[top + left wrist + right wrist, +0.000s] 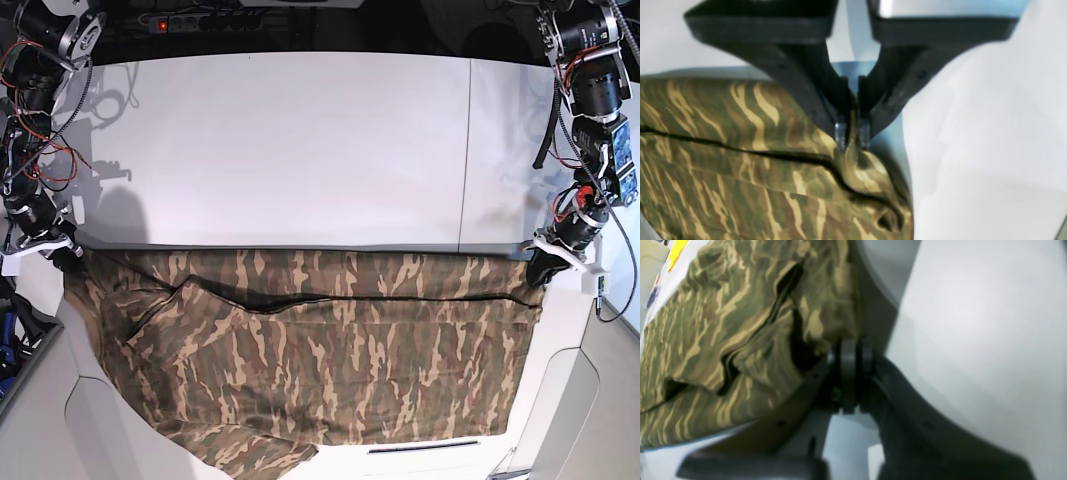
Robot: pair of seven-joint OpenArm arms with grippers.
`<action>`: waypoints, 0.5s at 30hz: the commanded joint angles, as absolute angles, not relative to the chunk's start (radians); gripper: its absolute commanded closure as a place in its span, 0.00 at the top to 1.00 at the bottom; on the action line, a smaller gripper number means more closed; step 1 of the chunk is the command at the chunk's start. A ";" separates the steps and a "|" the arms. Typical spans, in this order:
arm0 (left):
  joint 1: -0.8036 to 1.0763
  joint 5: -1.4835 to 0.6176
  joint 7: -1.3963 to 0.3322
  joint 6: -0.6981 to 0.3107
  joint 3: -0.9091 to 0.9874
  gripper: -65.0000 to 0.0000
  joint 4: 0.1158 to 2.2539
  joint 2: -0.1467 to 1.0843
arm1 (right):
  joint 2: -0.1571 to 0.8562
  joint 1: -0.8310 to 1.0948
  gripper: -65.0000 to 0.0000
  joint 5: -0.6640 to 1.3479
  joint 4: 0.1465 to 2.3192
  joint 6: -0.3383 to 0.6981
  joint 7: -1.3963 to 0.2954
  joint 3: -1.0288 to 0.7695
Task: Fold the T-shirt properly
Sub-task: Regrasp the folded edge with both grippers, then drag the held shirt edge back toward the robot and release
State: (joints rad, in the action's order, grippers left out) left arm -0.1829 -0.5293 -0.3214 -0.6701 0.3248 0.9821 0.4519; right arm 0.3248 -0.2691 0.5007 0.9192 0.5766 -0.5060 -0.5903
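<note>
The camouflage T-shirt (320, 340) is stretched wide between my two grippers along the white table's near edge, and the rest drapes down toward the camera. A dark fold line runs across its upper part. My left gripper (852, 138) is shut on a bunched corner of the T-shirt (740, 166); in the base view it (542, 265) is at the right. My right gripper (853, 355) is shut on the T-shirt's (723, 323) other top corner; in the base view it (68, 255) is at the left. The neck label is not visible.
The white table (300, 140) lies behind the shirt, with a seam (465, 150) running front to back at the right. A power strip (190, 20) sits beyond its near edge. Cables hang along both arms. A yellow object (676, 250) shows at the right wrist view's top left.
</note>
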 commanded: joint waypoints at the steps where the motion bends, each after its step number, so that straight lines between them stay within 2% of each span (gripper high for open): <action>1: -0.202 -0.543 -0.304 -0.686 0.329 0.00 1.000 0.474 | 0.349 -0.290 0.00 0.517 0.941 0.581 -0.495 -0.594; 8: -0.171 -0.660 -0.455 -0.698 0.385 0.00 1.045 0.478 | 0.352 -0.265 0.00 0.544 0.943 0.582 -0.556 -0.594; 15: -0.001 -0.697 -0.491 -0.698 0.461 0.00 1.263 0.482 | 0.352 -0.160 0.00 0.633 1.039 0.591 -0.624 -0.595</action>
